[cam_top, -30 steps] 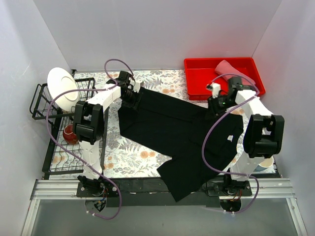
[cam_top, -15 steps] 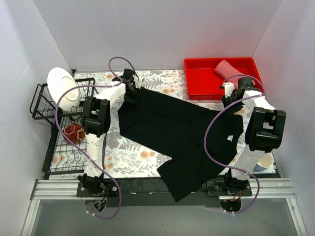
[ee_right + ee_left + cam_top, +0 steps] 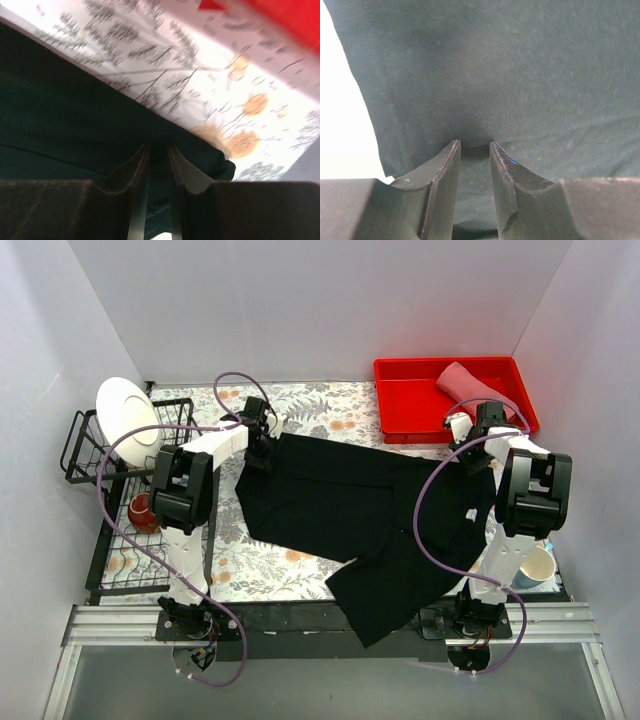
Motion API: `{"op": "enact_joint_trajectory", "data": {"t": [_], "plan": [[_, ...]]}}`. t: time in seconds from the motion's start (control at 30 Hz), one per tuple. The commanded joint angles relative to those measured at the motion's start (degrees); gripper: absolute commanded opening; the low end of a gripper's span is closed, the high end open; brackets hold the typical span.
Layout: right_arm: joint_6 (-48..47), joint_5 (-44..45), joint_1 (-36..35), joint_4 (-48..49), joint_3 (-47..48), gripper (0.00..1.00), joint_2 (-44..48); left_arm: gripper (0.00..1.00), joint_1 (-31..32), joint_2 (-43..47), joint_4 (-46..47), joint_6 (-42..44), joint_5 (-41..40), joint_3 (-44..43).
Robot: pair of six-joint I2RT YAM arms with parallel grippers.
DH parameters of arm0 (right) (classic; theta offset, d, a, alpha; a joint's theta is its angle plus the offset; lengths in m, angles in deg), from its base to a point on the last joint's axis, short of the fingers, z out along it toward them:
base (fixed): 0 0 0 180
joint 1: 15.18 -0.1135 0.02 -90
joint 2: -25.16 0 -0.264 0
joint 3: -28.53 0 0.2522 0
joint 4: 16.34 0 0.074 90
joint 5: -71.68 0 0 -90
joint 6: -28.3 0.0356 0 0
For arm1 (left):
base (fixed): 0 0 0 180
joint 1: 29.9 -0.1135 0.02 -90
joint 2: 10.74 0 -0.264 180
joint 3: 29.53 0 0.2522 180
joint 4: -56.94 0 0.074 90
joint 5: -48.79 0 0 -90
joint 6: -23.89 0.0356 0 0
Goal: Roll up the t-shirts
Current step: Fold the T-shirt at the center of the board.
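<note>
Overhead, the light is even and soft, and the picture is sharp. Left of the left fingers (image 3: 442,175) the background burns out white, and a dark shadow pools on the black t-shirt (image 3: 520,75) at their tips. Beyond the right fingers (image 3: 136,175) the floral tablecloth (image 3: 210,60) is blurred and overbright.

The larger t-shirt (image 3: 350,500) is spread across the middle of the tablecloth (image 3: 320,405). Its far-left corner is under the part-open left claw (image 3: 262,452), its far-right corner pinched in the right claw (image 3: 476,456). Behind the right claw a tray (image 3: 400,405) is set, with the smaller t-shirt (image 3: 465,380) in it. Left of the tablecloth a rack (image 3: 110,560) is placed, holding a plate (image 3: 122,410) at its far end and a bowl (image 3: 140,512) nearer. A cup (image 3: 540,565) is seen at the near right.
</note>
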Motion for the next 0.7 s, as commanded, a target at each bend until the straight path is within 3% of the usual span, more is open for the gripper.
{"op": "enact_joint_trajectory", "data": {"t": [0.0, 0.4, 0.67], "plan": [[-6.0, 3.1, 0.7, 6.1, 2.0, 0.27, -4.8, 0.31, 0.2, 5.4, -5.6, 0.1, 0.5, 5.6], [-6.7, -3.8, 0.6, 1.2, 14.0, 0.28, -9.4, 0.31, 0.1, 8.6, -6.7, 2.9, -3.5, 7.4], [-3.5, -6.5, 0.6, -6.5, 13.2, 0.33, 2.8, 0.41, -0.1, 16.4, -14.7, 5.8, 9.6, 1.5]]}}
